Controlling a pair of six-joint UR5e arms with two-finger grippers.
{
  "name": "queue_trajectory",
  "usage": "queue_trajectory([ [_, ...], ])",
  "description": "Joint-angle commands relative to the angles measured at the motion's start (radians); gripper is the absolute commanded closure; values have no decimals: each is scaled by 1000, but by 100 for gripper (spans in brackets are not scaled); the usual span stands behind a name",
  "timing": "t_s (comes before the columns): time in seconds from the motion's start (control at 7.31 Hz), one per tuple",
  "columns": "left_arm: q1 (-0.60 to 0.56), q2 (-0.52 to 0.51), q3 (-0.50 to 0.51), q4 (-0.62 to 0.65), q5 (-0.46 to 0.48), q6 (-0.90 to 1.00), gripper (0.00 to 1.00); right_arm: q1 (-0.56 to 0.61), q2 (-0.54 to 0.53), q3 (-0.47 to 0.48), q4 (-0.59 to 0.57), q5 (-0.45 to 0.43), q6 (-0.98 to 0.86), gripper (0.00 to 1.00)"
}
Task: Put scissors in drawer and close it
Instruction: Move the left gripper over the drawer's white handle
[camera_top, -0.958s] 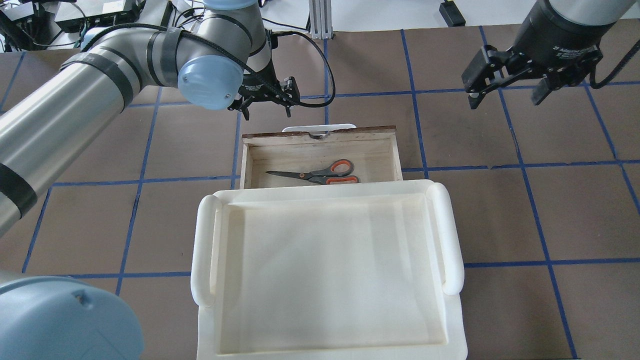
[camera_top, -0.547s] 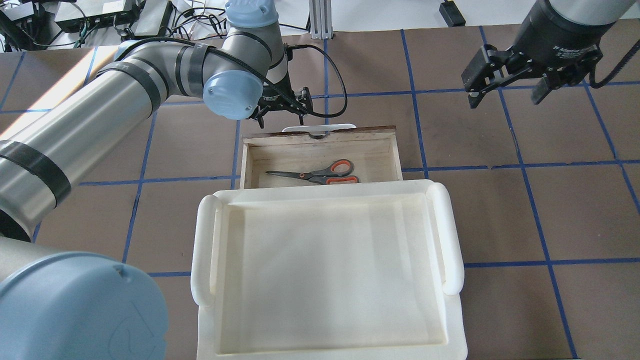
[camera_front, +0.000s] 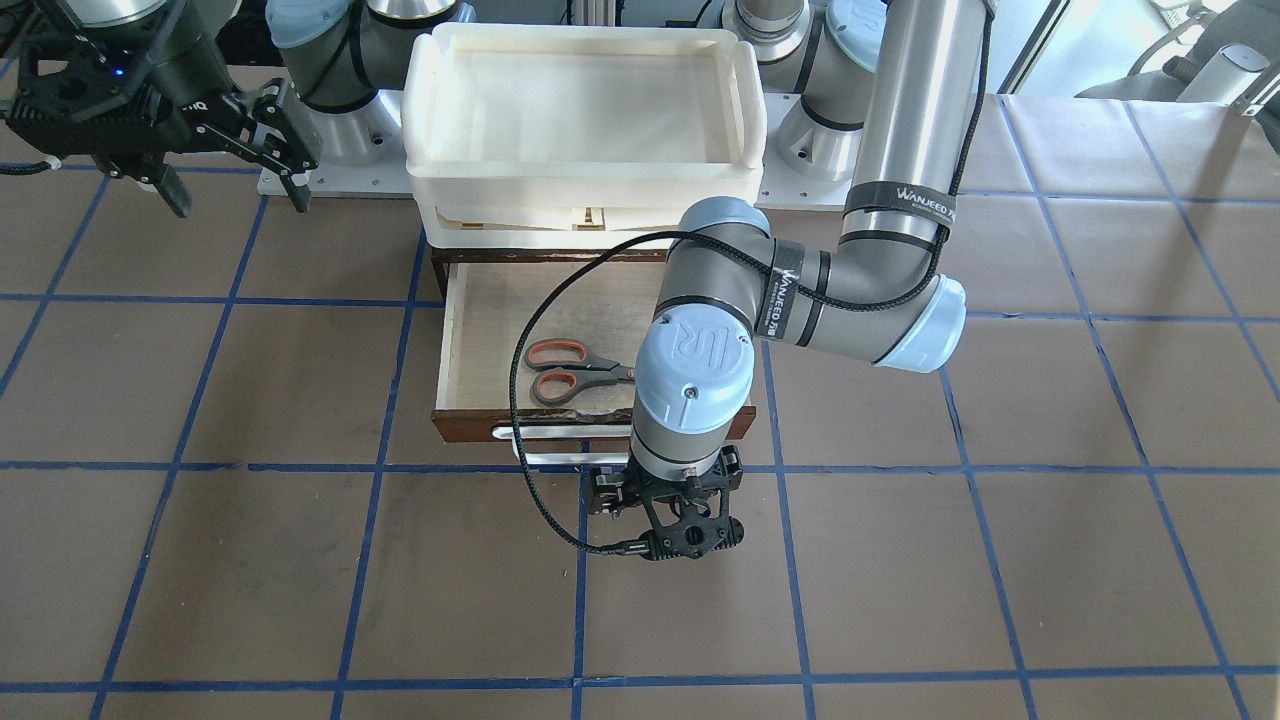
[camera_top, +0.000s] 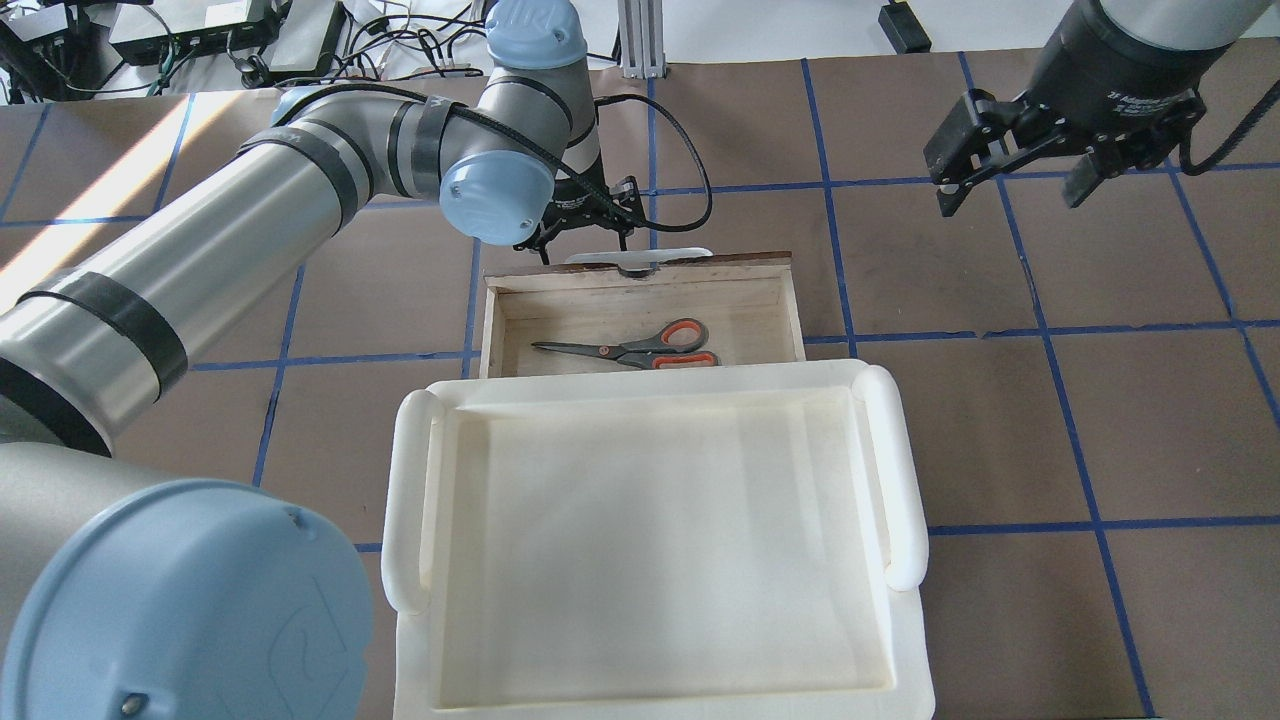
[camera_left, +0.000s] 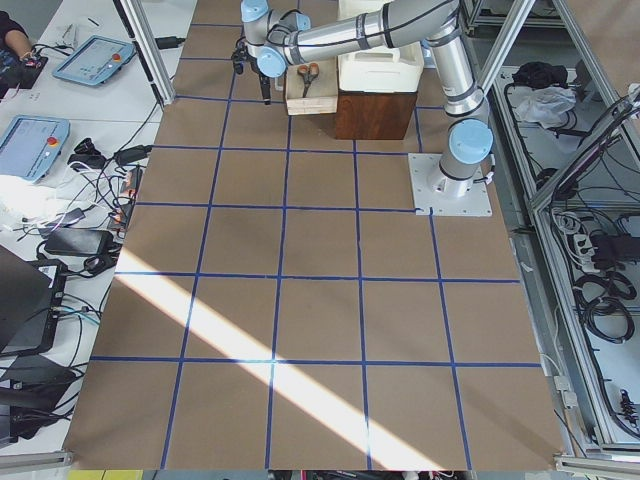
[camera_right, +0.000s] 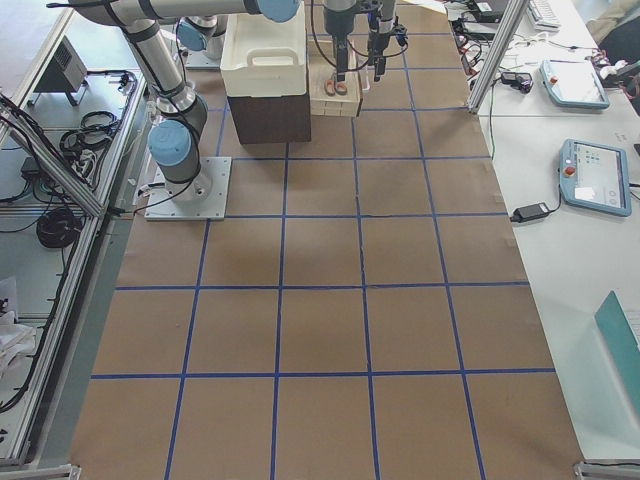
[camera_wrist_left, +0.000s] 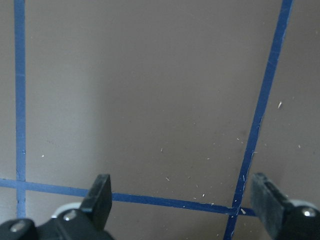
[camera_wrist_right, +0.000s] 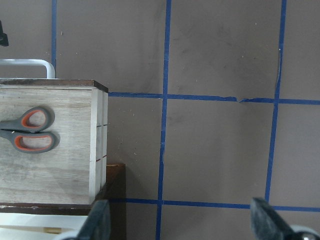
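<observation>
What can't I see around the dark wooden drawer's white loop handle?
- Front-facing: the left arm's wrist covers the white loop handle's right end and the grey-and-orange scissors' blades.
- Side views: too small to show whether the left gripper touches the handle.
- Left wrist: only table; dark wooden drawer out of frame.

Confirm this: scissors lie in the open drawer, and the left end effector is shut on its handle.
Not quite: scissors lie in the open drawer, but the left end effector is open, holding nothing, as the left wrist view shows.
</observation>
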Motion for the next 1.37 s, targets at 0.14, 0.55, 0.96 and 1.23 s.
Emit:
queue_trajectory([
  [0.14,-18,-4,2,-35,6,-23,0,0,1,3,2,-2,-1,0],
  [0.55,-18,15,4,-104,3,-24,0,0,0,6,0,-2,-1,0],
  [0.96,-24,18,4,-124,0,-24,0,0,0,6,0,-2,-1,0],
  [1.23,-24,38,4,-167,-14,-24,0,0,1,6,0,-2,-1,0],
])
